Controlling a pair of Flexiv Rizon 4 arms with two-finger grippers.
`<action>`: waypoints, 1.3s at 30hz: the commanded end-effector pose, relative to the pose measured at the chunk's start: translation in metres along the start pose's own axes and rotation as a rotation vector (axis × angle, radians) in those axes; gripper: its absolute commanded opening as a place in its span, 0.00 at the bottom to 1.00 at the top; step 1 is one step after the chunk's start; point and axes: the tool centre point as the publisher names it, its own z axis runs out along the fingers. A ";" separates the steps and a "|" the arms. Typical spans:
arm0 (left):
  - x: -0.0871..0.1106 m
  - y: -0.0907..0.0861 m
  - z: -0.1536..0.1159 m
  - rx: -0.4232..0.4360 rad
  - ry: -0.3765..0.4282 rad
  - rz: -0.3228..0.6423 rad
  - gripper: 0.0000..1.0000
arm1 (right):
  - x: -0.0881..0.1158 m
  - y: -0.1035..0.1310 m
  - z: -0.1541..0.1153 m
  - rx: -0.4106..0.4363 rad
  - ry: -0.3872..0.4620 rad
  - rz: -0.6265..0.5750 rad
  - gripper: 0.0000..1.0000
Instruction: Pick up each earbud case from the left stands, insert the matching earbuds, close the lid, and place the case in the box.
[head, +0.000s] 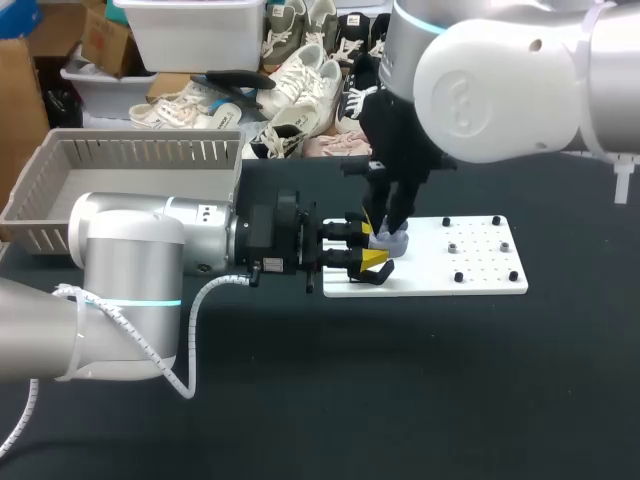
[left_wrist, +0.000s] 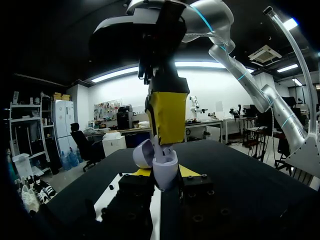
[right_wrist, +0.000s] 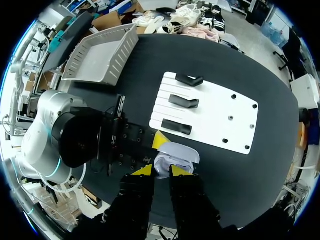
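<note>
Since the open lavender earbud case needs steadying, my left gripper clamps it; right gripper directly above, gripping something small.

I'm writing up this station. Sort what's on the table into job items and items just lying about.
Job: earbud case, lid open, held in the left pincer; right pincer above it; black stands on the white board; grey box.
Lying about: small black pegs at the board's other end, purpose unclear.
</note>
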 end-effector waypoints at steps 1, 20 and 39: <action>0.000 0.000 0.000 -0.001 -0.002 0.001 0.00 | -0.002 -0.001 0.003 0.006 0.005 0.004 0.00; 0.000 0.000 0.000 -0.001 -0.002 0.001 0.00 | -0.004 -0.004 0.006 0.019 0.020 0.015 0.00; 0.000 0.000 0.000 -0.001 -0.002 0.001 0.00 | 0.008 0.002 -0.008 -0.002 0.000 -0.001 0.45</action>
